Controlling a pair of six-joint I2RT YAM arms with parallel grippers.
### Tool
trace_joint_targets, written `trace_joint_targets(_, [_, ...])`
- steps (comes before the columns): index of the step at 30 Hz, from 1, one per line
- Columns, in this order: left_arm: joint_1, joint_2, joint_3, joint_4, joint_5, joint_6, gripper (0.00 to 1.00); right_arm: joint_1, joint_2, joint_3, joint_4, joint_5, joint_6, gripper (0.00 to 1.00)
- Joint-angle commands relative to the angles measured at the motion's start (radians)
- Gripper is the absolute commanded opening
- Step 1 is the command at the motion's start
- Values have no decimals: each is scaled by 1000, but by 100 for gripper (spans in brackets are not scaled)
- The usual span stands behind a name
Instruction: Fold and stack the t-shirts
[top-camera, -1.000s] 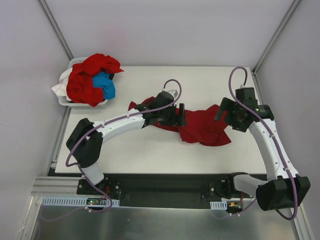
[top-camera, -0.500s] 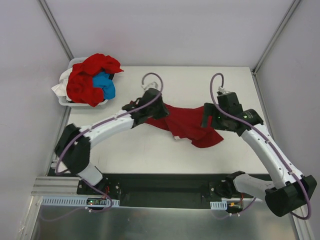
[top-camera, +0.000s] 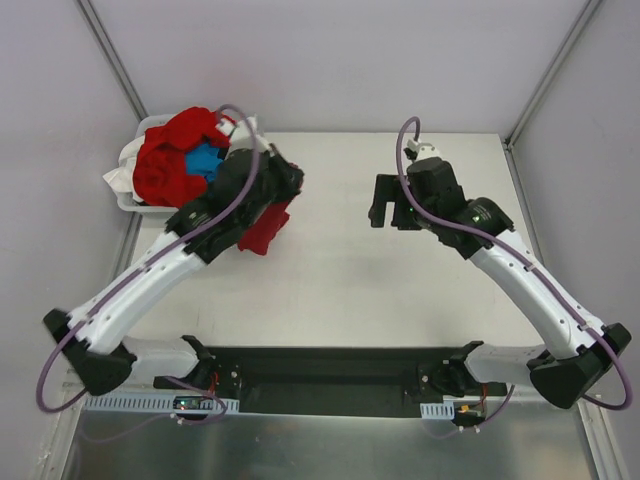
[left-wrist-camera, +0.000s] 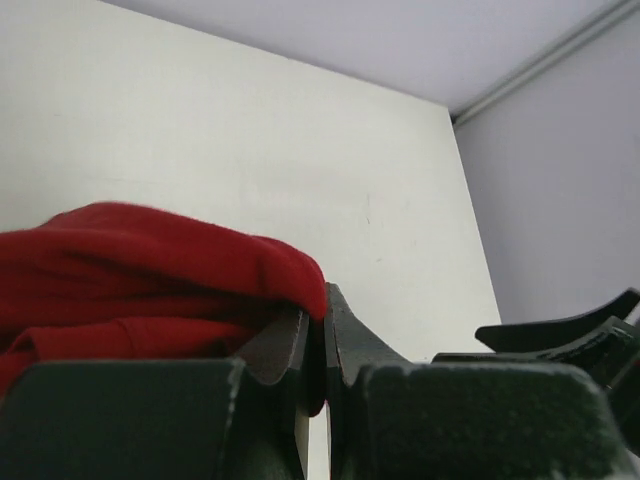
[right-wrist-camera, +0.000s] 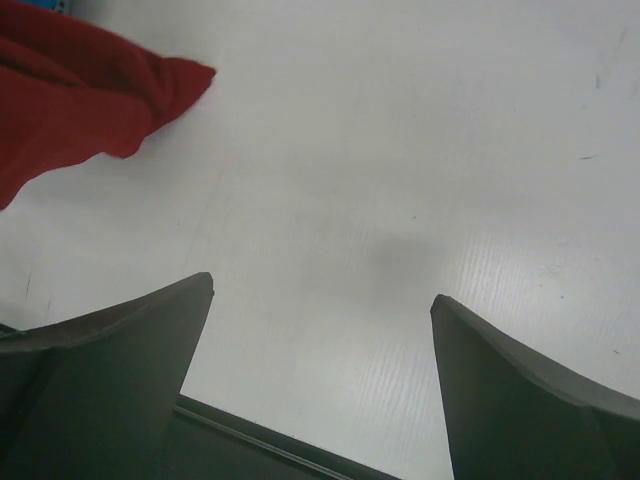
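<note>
Shirt (top-camera: 265, 228): deep-red, crumpled, in L claw (left-wrist-camera: 321, 300)

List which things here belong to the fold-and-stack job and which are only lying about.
Belong to the job:
- bunched red t-shirt, beside the heap
- heap of red t-shirts
- blue t-shirt, tucked in that heap

Only lying about:
- white basket under the heap
- table, just the work surface
</note>
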Motion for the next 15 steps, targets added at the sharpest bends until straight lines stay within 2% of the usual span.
trace_joint_targets(1, [-65,275,145,-23,122,25,0,-20,-8,57,-170,167,103,96])
trace_joint_targets(2, [-80,393,179,-21,126,22,0,-32,-32,38,-203,173,120,96])
trace_joint_targets(4, [-108,521,284,-25,146,25,0,-90,-58,11,-234,156,160,96])
trace_joint_targets(6, [-117,660,320,-21,203,-35,0,-132,-97,-47,-277,133,168,96])
trace_joint_targets(7, [-114,691,341,-21,218,-41,22,-167,-110,-73,-283,127,162,96])
trace_joint_targets(8, [-103,732,352,-26,258,-35,38,-181,-121,-93,-291,112,140,96])
trace_joint_targets(10, [-97,730,354,-32,270,6,63,-198,-141,-128,-297,90,103,96])
trace_joint_targets(11, [-92,698,354,-46,258,21,97,-197,-143,-133,-284,55,52,96])
trace_joint_targets(14, [-33,579,323,-113,272,43,99,-169,-118,-138,-221,-20,-25,96])
trace_joint_targets(15, [19,534,294,-129,301,28,99,-146,-88,-122,-205,-22,-56,96])
